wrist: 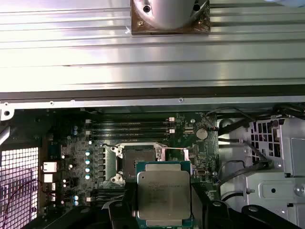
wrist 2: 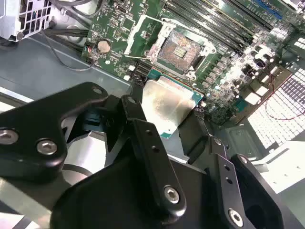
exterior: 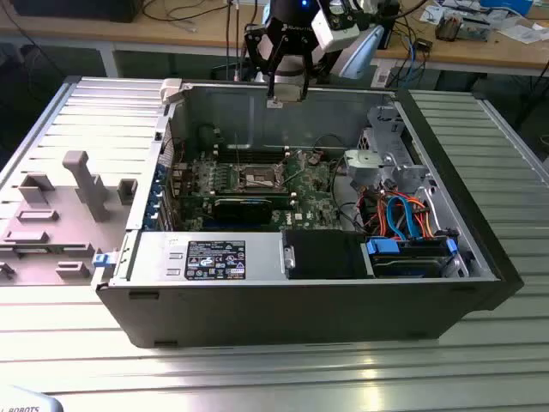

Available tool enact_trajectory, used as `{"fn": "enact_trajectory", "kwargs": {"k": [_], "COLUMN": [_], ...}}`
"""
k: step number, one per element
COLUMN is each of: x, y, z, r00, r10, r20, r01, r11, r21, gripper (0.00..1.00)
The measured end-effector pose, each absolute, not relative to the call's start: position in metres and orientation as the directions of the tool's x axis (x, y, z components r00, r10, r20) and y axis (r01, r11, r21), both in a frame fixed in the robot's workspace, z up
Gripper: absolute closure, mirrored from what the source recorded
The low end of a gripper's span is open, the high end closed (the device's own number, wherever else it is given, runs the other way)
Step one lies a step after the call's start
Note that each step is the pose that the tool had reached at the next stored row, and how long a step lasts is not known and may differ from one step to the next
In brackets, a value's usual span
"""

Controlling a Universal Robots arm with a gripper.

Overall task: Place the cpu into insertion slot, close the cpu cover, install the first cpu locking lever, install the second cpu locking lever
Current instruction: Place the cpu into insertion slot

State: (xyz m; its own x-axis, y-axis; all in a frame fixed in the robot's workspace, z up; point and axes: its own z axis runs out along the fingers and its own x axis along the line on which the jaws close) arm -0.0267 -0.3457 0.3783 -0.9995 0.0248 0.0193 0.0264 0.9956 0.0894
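My gripper (exterior: 276,100) hangs above the back wall of the open computer case, shut on the cpu (exterior: 274,103). In both wrist views the cpu (wrist 2: 167,106) (wrist: 164,193) is a flat square chip with a silvery top and a green edge, held between the black fingers (wrist 2: 143,138). The insertion slot (exterior: 260,178) (wrist 2: 179,47) (wrist: 138,159) lies bare on the green board below, its dark centre exposed. The cpu cover (wrist 2: 141,32) stands swung open beside the slot as a thin metal frame.
Long black memory slots (wrist: 128,126) run beside the socket. A black card (exterior: 249,207) and a labelled power supply (exterior: 214,257) sit toward the case front. The drive cage (exterior: 390,163) with blue and orange cables is at the exterior view's right. A grey fixture tray (exterior: 60,215) lies at the left.
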Motion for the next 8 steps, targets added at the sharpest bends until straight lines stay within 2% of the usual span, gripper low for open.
{"fn": "enact_trajectory", "kwargs": {"k": [8], "x": [-0.0278], "y": [-0.3457], "z": [0.3778], "r00": [-1.000], "r10": [0.025], "r20": [0.019], "r01": [0.026], "r11": [0.996], "r21": [0.089], "gripper": [0.46]}}
